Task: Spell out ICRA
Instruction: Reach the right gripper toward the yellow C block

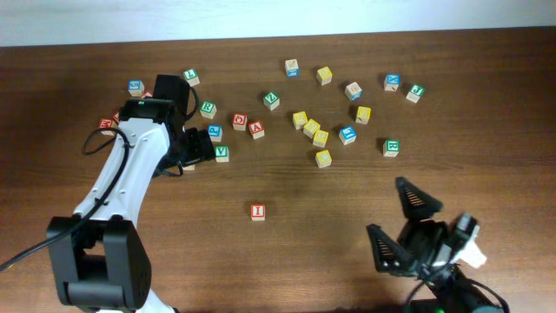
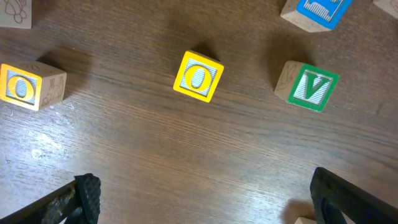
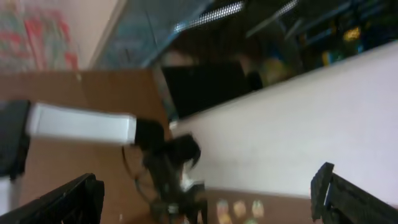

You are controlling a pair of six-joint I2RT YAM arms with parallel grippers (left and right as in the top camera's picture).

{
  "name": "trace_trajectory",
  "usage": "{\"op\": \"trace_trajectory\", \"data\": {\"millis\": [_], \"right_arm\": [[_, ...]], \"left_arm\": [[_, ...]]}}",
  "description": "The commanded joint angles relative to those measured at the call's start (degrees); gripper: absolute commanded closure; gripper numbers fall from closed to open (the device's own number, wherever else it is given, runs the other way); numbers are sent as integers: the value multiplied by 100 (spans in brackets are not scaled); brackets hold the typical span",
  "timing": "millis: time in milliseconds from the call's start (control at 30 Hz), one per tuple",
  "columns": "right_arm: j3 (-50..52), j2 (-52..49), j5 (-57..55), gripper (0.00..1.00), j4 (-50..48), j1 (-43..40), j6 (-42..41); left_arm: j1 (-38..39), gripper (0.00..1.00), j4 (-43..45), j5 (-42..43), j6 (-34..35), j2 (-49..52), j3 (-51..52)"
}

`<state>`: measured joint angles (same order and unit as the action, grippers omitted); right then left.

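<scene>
Only the I block seems placed, alone toward the bench's near edge; C, R and A wait among blocks by the far edge, left claw and right claw both wide open, empty.

Blue block half beyond the left-wrist view's top edge.

Red block: I. Yellow block: O. Second yellow block: O. Green block: V.

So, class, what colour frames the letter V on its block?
Green, on the V block; clearest in the left wrist view.
</scene>
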<state>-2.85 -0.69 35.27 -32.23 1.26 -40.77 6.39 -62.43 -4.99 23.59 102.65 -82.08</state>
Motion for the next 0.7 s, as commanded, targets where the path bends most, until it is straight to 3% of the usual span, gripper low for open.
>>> {"op": "trace_trajectory", "data": {"millis": [0, 67, 200, 300, 500, 667], "right_arm": [[-920, -7, -927, 2, -59, -15, 365], [-1692, -162, -1226, 2, 240, -15, 931], [-3720, -990, -1392, 2, 1941, -15, 2323], [-5814, -2275, -1493, 2, 4732, -15, 3755], [-8505, -5283, -1388, 2, 8065, -7, 3759], [-9523, -7650, -1349, 2, 9973, 442, 4253]], "left_arm": [[-17, 1, -4, -87, 59, 63, -31], [-17, 1, -4, -87, 59, 63, -31], [-17, 1, -4, -87, 57, 63, -31], [-17, 1, -4, -87, 59, 63, -31], [-17, 1, -4, -87, 57, 63, -31], [-17, 1, -4, -87, 57, 63, -31]]}}
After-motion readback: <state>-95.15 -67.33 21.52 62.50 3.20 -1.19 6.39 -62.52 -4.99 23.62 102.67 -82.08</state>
